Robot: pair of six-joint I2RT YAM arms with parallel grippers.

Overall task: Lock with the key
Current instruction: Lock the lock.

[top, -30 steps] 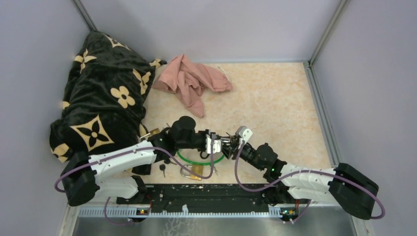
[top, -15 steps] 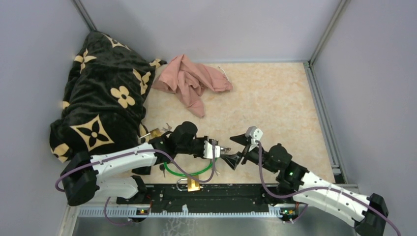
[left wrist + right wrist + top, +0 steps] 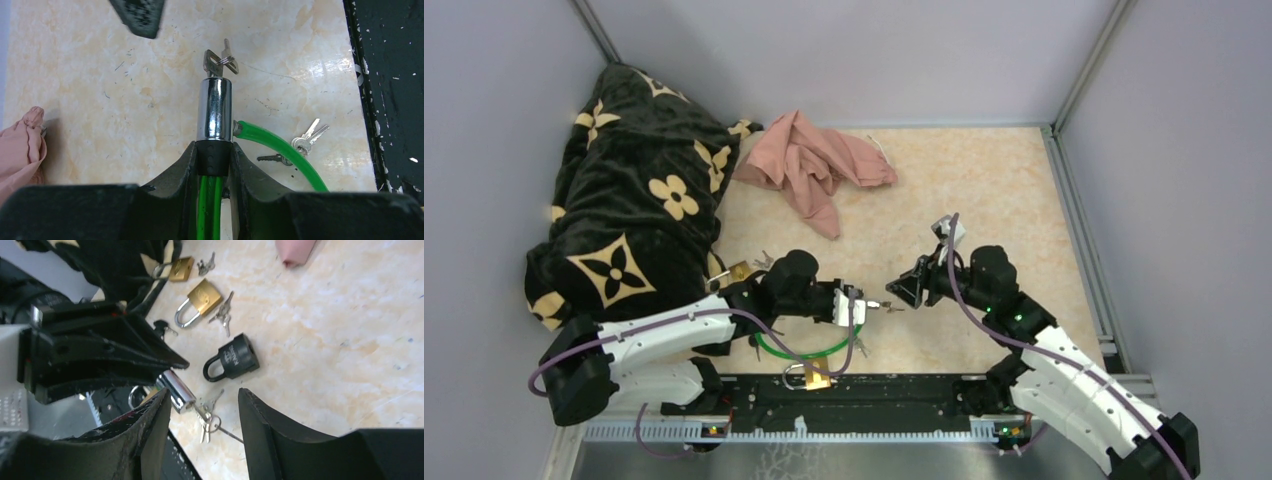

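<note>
My left gripper (image 3: 215,150) is shut on the black collar of a green cable lock (image 3: 214,112) with a chrome barrel, held level above the floor. A silver key (image 3: 214,62) with a ring of spare keys stands in the barrel's end; it also shows in the right wrist view (image 3: 207,417) and the top view (image 3: 886,306). My right gripper (image 3: 202,405) is open and empty, a little beyond the key, its fingertip showing in the left wrist view (image 3: 137,17). The green cable (image 3: 802,350) loops below the left arm.
A black padlock (image 3: 231,359), two brass padlocks (image 3: 200,301) (image 3: 175,270) and loose keys (image 3: 307,140) lie on the beige floor. Another brass padlock (image 3: 814,376) lies by the black rail. A black patterned blanket (image 3: 629,190) and a pink cloth (image 3: 814,165) lie at the back left.
My right gripper has let go of the key, opened and drawn back up and to the right. The left gripper still holds the cable lock, shifted slightly lower.
</note>
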